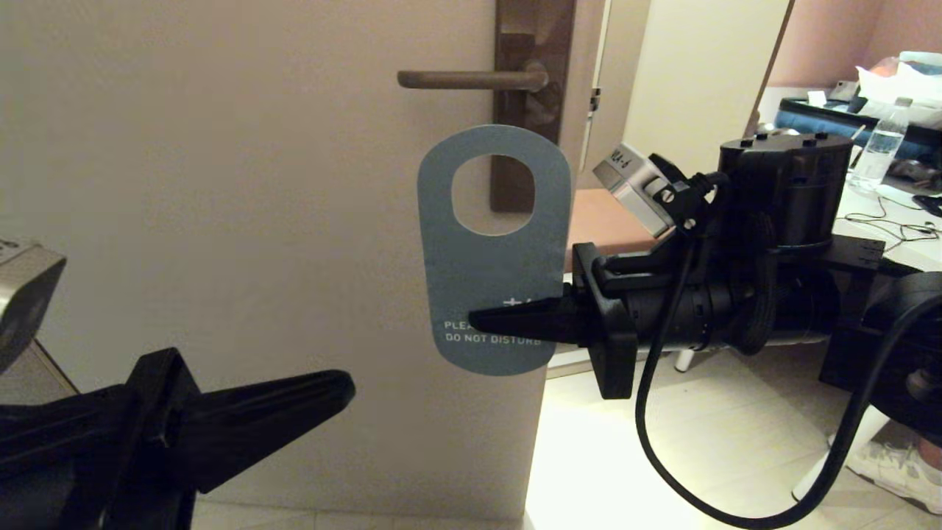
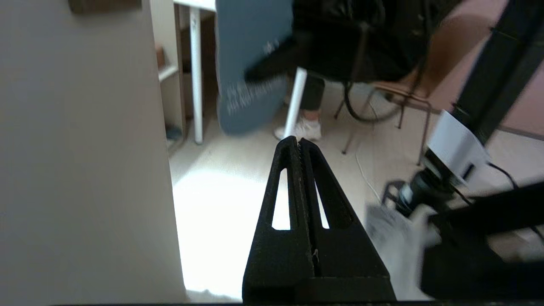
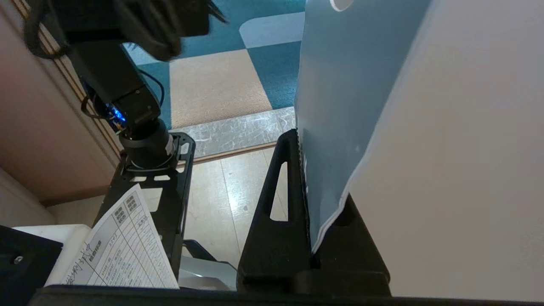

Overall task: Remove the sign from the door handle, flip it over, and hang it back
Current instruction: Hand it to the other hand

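Already off the door handle [image 1: 471, 79]: the sign [image 1: 494, 258], grey-blue face out, hangs just below it.
Risk: thin card could twist or slip during the flip, since only its lower edge is pinched. Right pincer [image 1: 486, 322] clamps that edge flat. Left pincer [image 2: 298, 144], fingers together and empty, waits below-left of the handle.

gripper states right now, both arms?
Left gripper: closed, empty, low beside the door.
Right gripper: closed on the sign's lower part, grey-blue face showing, off and below the door handle.
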Controlling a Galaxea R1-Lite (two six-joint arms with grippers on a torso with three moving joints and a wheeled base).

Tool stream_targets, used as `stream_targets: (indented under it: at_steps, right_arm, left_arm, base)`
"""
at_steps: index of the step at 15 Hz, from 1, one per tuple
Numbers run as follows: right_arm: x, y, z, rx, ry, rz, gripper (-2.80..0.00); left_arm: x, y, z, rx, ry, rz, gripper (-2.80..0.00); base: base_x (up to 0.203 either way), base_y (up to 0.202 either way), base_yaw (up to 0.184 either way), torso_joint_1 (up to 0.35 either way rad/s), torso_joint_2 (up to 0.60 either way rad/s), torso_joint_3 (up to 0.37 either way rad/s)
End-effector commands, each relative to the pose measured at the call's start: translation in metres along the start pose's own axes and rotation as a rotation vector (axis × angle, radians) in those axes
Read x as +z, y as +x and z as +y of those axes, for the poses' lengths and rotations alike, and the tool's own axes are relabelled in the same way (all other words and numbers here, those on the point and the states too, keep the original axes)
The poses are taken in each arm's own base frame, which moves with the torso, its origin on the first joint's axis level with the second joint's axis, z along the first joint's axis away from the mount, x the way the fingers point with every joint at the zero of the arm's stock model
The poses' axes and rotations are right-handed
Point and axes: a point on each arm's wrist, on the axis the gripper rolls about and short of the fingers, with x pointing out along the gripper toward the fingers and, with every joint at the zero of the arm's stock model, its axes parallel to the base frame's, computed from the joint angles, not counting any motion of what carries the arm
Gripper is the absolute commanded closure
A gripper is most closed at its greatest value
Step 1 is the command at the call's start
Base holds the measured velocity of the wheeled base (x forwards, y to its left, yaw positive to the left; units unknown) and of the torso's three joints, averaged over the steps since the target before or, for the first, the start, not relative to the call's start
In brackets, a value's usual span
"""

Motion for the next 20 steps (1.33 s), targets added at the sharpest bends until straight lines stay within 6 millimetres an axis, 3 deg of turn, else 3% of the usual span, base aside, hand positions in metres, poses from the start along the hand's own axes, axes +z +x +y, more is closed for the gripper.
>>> stream_targets:
  at_steps: [1, 5, 11, 12, 20]
  right_arm:
    - [0.000, 0.000, 0.000, 0.006, -0.004, -0.003, 0.00]
    - [0.001, -0.001, 0.001, 0.005, -0.006, -0.005, 0.00]
    - [0.000, -0.004, -0.001, 0.013, 0.000, -0.004, 0.00]
    - [0.000, -0.006, -0.001, 0.012, -0.002, -0.006, 0.00]
    - [0.000, -0.015, 0.004, 0.029, 0.001, -0.008, 0.00]
  left_arm:
    - [-0.010, 0.019, 0.009, -0.001, -0.012, 0.029, 0.00]
    - [-0.024, 0.039, 0.015, -0.033, -0.001, 0.004, 0.00]
    - [-0.030, 0.038, 0.015, -0.033, -0.009, 0.024, 0.00]
    - [-0.030, 0.038, 0.015, -0.034, -0.006, 0.021, -2.80]
    - [-0.027, 0.038, 0.014, -0.054, -0.001, 0.011, -2.80]
  base:
    - [0.000, 0.000, 0.000, 0.000, 0.00, 0.000]
    - [0.000, 0.000, 0.000, 0.000, 0.00, 0.000]
    - [0.000, 0.000, 0.000, 0.000, 0.00, 0.000]
    - [0.000, 0.000, 0.000, 0.000, 0.00, 0.000]
    - [0.000, 0.000, 0.000, 0.000, 0.00, 0.000]
